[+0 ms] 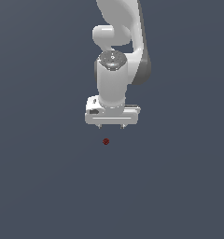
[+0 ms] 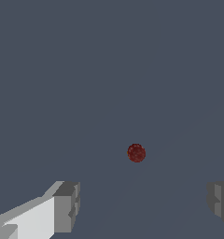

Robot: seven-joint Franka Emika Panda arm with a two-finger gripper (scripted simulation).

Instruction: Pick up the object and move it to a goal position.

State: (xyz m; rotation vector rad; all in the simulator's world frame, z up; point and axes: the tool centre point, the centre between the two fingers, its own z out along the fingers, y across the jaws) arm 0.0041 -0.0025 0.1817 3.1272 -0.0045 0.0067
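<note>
The object is a tiny dark red ball (image 1: 106, 141) on the plain grey floor. In the exterior view it sits just below my white gripper (image 1: 112, 126) and slightly toward that view's left. The gripper points down, and its two short fingertips stand wide apart with nothing between them. In the wrist view the ball (image 2: 136, 152) shows between and beyond the two grey fingertips (image 2: 67, 207), apart from both. My gripper (image 2: 143, 205) is open and empty there too.
The white arm (image 1: 118, 42) rises behind the gripper toward the top of the exterior view. The floor (image 1: 39, 186) is a uniform dark grey surface with no other object showing.
</note>
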